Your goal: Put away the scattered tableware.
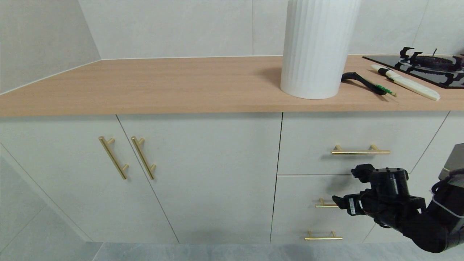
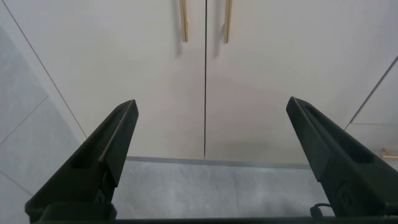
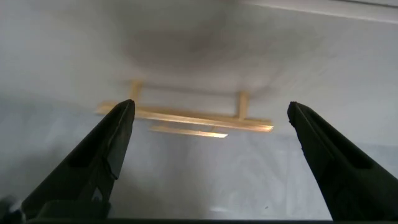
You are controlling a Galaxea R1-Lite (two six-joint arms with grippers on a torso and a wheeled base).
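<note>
On the wooden counter, at the right, lie a black-handled utensil, a thin green-patterned stick and a white knife. They rest beside a tall white ribbed container. My right gripper is low in front of the drawers, open, level with the middle drawer's gold handle. In the right wrist view the right gripper faces a gold handle lying between its spread fingers, apart from them. My left gripper is open and empty, facing the cabinet doors.
A gas stove sits at the counter's far right. Two cabinet doors with slanted gold handles are on the left. Three drawers are stacked on the right, with a top handle and a bottom handle. Grey floor lies below.
</note>
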